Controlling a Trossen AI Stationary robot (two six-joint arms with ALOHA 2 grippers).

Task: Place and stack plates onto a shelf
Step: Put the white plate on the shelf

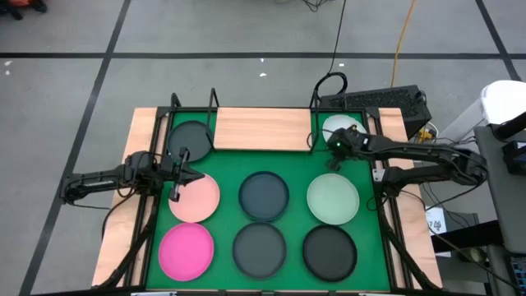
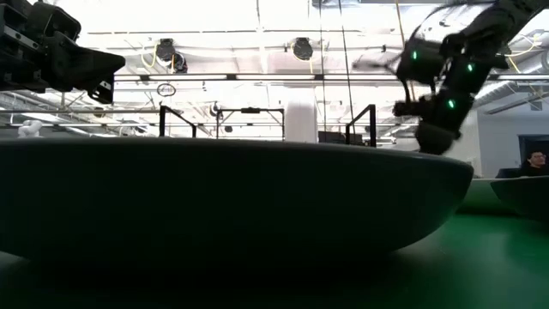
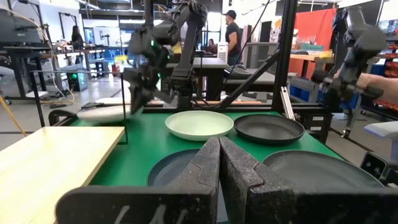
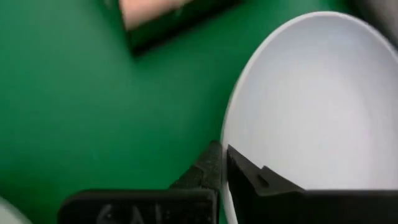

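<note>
Your right gripper (image 4: 224, 163) sits at the near rim of the round white plate (image 1: 339, 127), its fingers pinched together on that rim; the plate lies on the green mat (image 1: 226, 168) just right of the light-wood shelf board (image 1: 261, 128), so the carry runs leftward. The right wrist view shows that rim grip, which the high view hides under the arm. Your left gripper (image 1: 177, 177), fingers together on nothing, waits over the pale pink plate (image 1: 197, 201).
</note>
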